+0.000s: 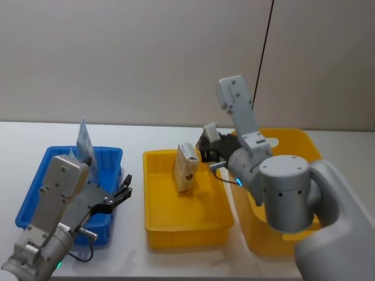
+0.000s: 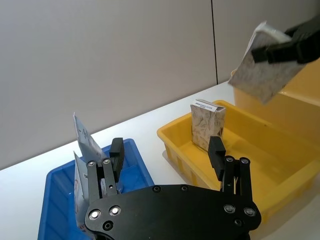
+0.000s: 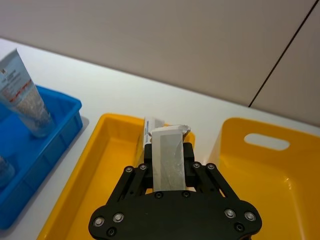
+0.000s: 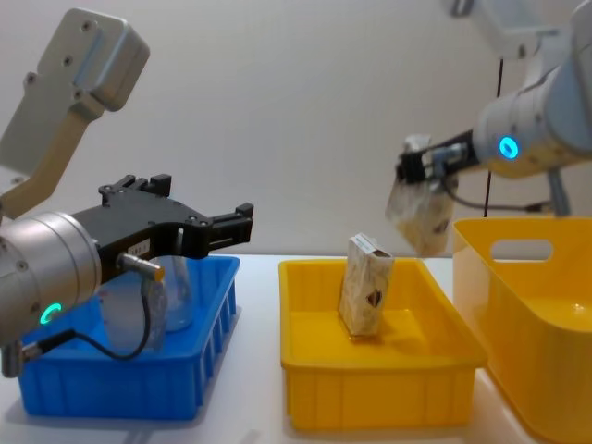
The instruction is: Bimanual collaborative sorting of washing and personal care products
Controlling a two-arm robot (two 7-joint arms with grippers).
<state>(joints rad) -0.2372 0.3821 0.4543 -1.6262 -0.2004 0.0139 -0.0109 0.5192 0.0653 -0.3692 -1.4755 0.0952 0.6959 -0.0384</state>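
- The held carton [image 4: 418, 220] hangs in the air over the far right corner of the yellow tray [image 4: 370, 393], just beside the rim of the large yellow bin [image 4: 546, 305]. Its long axis is near vertical, and its lower end tilts toward the large bin.
- A second carton [image 4: 365, 296] stands on its short end inside the tray. Its long axis is upright with a slight lean, and a dark emblem shows on one face.
- Two pale tubes [image 2: 82, 145] stand in the blue bin [image 1: 35, 193], crimped ends up and caps down, leaning toward its far wall.
- In the head view the left arm covers the tubes' lower parts, and in the chest view the gripper body hides most of them.
- The top of the held carton sticks out above the fingers, and the print on every product is too small to read.
- The right gripper [image 4: 418, 176] is clamped on the upper end of the held carton, with its fingers pressed against both broad faces.
- The left gripper [image 1: 125, 187] hovers over the near right part of the blue bin. Its fingers are spread wide apart, holding nothing and touching nothing.
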